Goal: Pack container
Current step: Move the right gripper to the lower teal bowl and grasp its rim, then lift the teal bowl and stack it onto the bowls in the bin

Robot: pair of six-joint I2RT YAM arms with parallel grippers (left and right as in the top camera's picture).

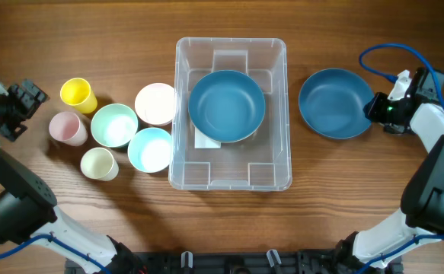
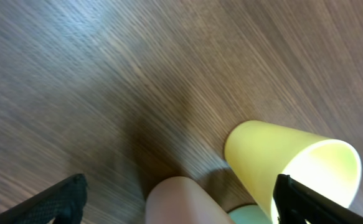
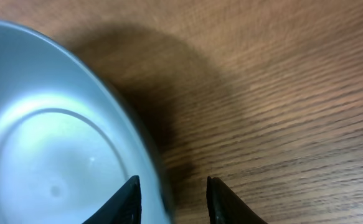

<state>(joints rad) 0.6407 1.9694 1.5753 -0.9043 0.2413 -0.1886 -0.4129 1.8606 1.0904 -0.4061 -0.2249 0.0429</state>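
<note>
- The container (image 1: 180,114) stands mid-table, a blue bowl (image 1: 227,106) lying inside over its white label (image 1: 205,140).
- Just left of it crowd a pale pink bowl (image 1: 156,103), a mint bowl (image 1: 114,125) and a light blue bowl (image 1: 151,149) — the pink and light blue ones close against its wall.
- Further left stand a yellow cup (image 1: 78,94), a pink cup (image 1: 67,128) and a cream cup (image 1: 99,163).
- The left gripper (image 1: 25,103) hangs beside the cups, released, its fingers (image 2: 63,199) spread wide with nothing held.
- A second blue bowl (image 1: 334,103) sits on the table (image 1: 359,198), apart from the container's right wall.
- The right gripper (image 1: 378,109) is at this bowl's right edge — jaws parted, the rim between them, not clamped.
</note>
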